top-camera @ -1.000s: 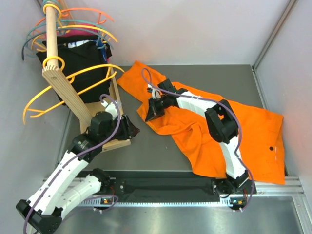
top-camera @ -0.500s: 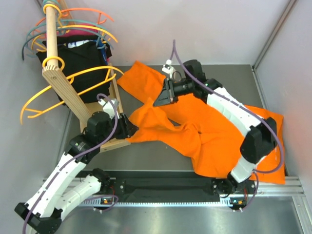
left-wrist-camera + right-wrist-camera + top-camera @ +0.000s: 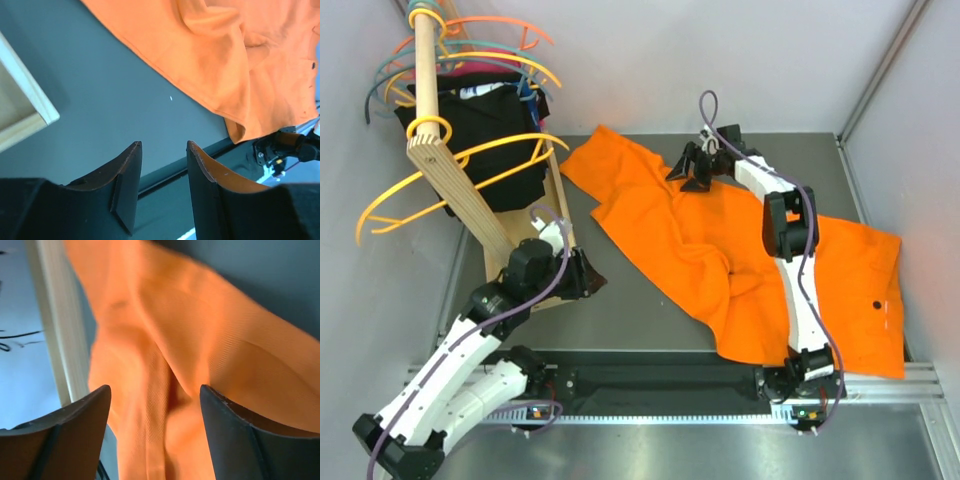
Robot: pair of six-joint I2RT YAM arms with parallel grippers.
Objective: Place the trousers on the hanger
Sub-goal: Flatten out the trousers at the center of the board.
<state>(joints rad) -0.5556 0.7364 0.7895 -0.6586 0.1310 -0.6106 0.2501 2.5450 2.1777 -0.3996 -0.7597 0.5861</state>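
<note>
Trousers (image 3: 720, 250) lie spread flat over the centre-right desk (image 3: 640, 320), probably laid out for draping. Hanger (image 3: 525, 138) waits on the rack (image 3: 450, 180), upper left. Right pincer (image 3: 690, 172) apart over the top leg; left pincer (image 3: 592, 280) apart, empty.

A wooden rack (image 3: 455, 185) stands on the left side of the grey table (image 3: 620, 310). Black clothes (image 3: 485, 120) hang on it, and a coral hanger (image 3: 515, 20) is above them.
</note>
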